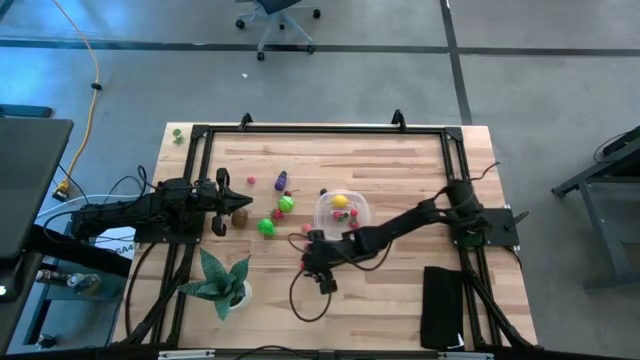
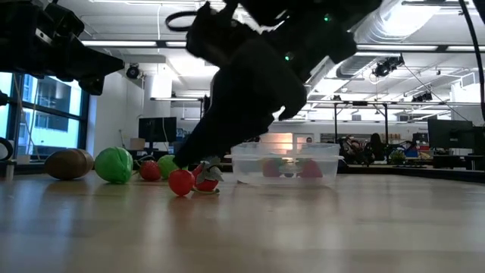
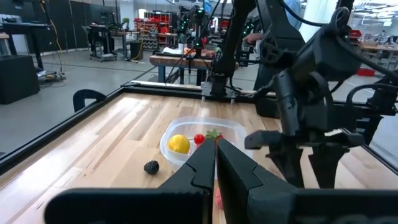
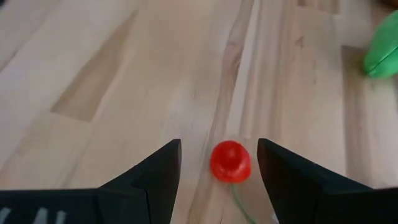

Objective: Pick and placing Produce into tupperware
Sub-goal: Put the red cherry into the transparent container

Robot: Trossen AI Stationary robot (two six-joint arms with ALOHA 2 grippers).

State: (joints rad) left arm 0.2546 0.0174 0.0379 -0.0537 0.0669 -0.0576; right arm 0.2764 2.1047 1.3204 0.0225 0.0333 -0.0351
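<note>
The clear tupperware (image 1: pixel 342 211) stands mid-table with a yellow piece (image 3: pixel 179 144) and several red pieces (image 3: pixel 199 139) inside. Loose produce lies on the wood to its left: two green pieces (image 1: pixel 287 204) (image 1: pixel 266 227), a purple one (image 1: pixel 283 180), a brown one (image 1: pixel 240 218) and small red ones. My right gripper (image 4: pixel 219 144) is open, slanting down over a small round red piece with a green stem (image 4: pixel 231 160). That piece rests on the table between the fingers, apart from both. My left gripper (image 3: pixel 215 163) is shut and level at the table's left, holding nothing.
A spiky green potted plant (image 1: pixel 222 285) stands near the front left. A black pad (image 1: pixel 442 305) lies at the front right. A black frame rail (image 1: pixel 320 128) rings the table. A dark cable loop (image 1: pixel 305 300) hangs under my right arm. A dark berry (image 3: pixel 151 167) lies beside the tupperware.
</note>
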